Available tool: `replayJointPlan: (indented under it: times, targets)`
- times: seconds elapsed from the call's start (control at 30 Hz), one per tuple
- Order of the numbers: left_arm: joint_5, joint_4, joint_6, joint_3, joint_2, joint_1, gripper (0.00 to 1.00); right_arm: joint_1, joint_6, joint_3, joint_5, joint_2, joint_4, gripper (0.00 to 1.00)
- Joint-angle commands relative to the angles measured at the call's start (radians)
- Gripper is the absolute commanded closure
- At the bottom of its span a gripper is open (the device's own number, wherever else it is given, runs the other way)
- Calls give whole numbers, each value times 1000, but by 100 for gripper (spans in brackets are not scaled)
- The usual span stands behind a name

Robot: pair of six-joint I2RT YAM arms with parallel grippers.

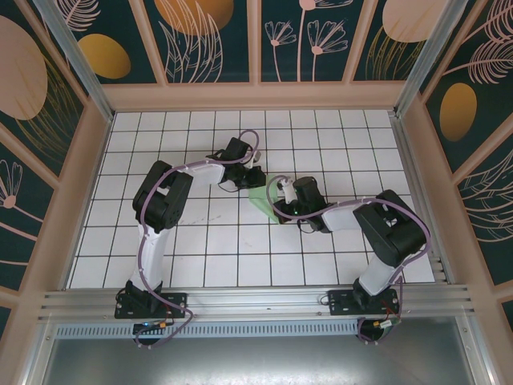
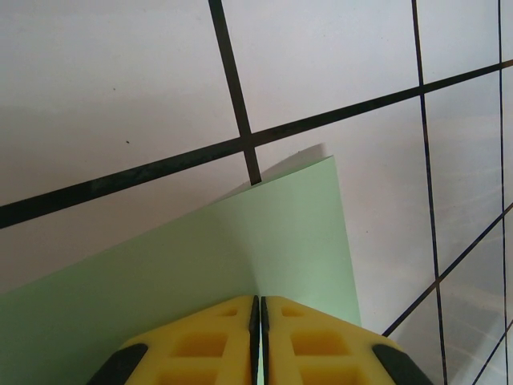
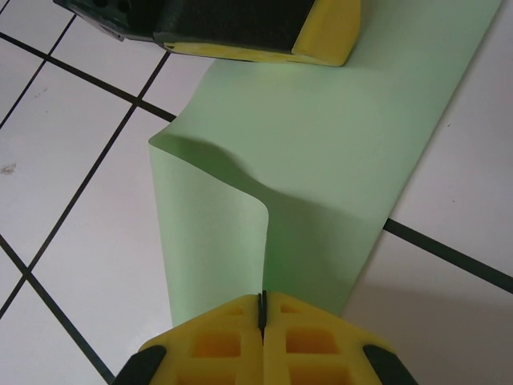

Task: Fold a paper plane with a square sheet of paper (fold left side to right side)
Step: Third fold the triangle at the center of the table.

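**Right claw pinched on the green sheet, left claw pressing on it, mid-table**

Near edge: both arm bases sit on the aluminium rail (image 1: 256,301). Beyond it is the white table top with black grid lines (image 1: 200,249).

Right gripper (image 1: 282,192) (image 3: 263,309): yellow fingers are pressed together and clamped on the near edge of the thin pale green paper sheet (image 1: 264,202) (image 3: 321,160). At the pinch that edge is lifted off the tiles and curls over in a soft hump. The rest of the sheet lies flat.

Sheet position: about the middle of the table, between the two grippers.

Left gripper (image 1: 253,180) (image 2: 259,306): at the sheet's far end, fingers shut, with the paper flat under their tips, so it is held down there. In the right wrist view its black body and one yellow finger (image 3: 325,32) lie over that far end. In the left wrist view a corner of the sheet points away past the fingertips, ending near a crossing of grid lines.

Far side: dark teal wall panels with pale plant motifs (image 1: 216,40).
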Motion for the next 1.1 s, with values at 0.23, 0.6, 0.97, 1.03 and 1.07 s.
replayJointPlan:
  times: [0.23,0.6,0.97,1.03,1.07]
  targets:
    - [-36,-42,13,-37,69,-4,85,-8,14,25,0,37,-19,100]
    - [-38,-40,11,-37,69,-4,85,-10,26,19,2,34,-25,100]
    - [-41,-42,10,-36,72,-3,85,-9,31,13,-2,3,-27,100]
    - [-41,-42,11,-34,72,-3,85,-8,34,11,-3,-1,-22,100]
    - [-41,-43,10,-34,72,-3,86,-9,33,10,-2,0,-21,100]
